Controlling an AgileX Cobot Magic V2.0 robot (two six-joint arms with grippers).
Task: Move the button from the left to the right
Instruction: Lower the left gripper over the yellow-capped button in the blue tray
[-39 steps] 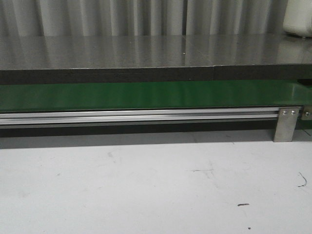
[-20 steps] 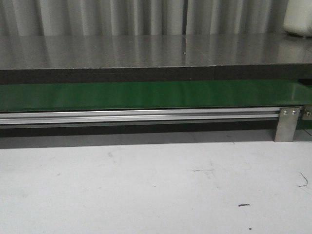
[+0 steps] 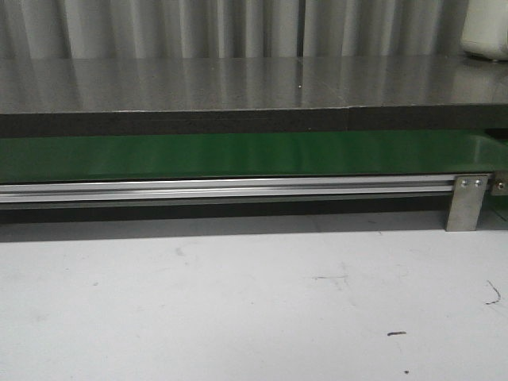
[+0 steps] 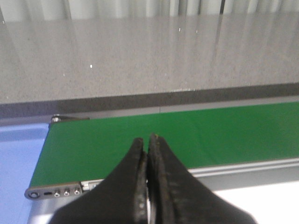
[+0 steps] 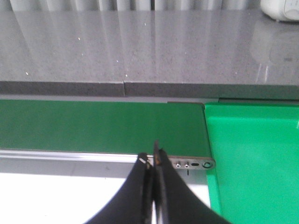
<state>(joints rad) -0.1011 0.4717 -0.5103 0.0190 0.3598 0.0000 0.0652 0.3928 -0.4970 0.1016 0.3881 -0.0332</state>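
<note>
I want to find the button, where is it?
No view shows it: the green belt is bare, and both the left gripper and right gripper are shut and empty.

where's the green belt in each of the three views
Front view: the green belt runs as a band across the whole width, below the grey counter.
Left wrist view: its left end shows, beyond the shut left gripper.
Right wrist view: its right end shows, beyond the shut right gripper.
Shared landmark: the grey counter behind the belt. No button shows in any view.
</note>
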